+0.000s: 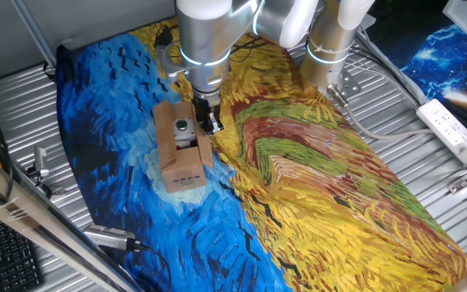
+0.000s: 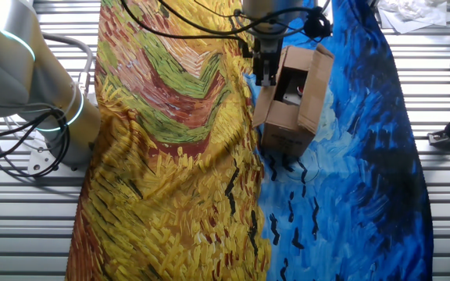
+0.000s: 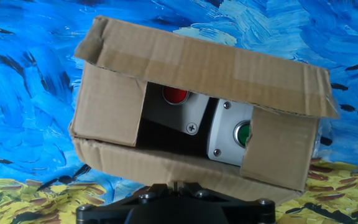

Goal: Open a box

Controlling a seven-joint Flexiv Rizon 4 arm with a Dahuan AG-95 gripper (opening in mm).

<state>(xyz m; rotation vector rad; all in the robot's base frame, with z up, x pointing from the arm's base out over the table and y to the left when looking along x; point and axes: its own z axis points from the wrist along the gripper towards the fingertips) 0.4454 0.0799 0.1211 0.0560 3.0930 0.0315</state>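
The box (image 1: 181,154) is a small brown cardboard box on the blue part of a painted cloth. It also shows in the other fixed view (image 2: 291,117) and fills the hand view (image 3: 197,62). Its top flaps stand open, the far long flap (image 3: 216,65) raised. Inside lie grey switch units with a red button (image 3: 174,94) and a green button (image 3: 243,132). My gripper (image 1: 209,122) is at the box's near long side, shut on the near long flap (image 3: 166,168). It also shows from the other side (image 2: 266,76) and at the hand view's bottom edge (image 3: 178,185).
The painted cloth (image 1: 314,186) covers a slatted metal table. A white power strip (image 1: 452,130) lies at the right edge, a keyboard (image 1: 6,251) at the lower left, a metal tool (image 1: 112,238) near the front. The arm's base (image 2: 22,86) stands beside the cloth.
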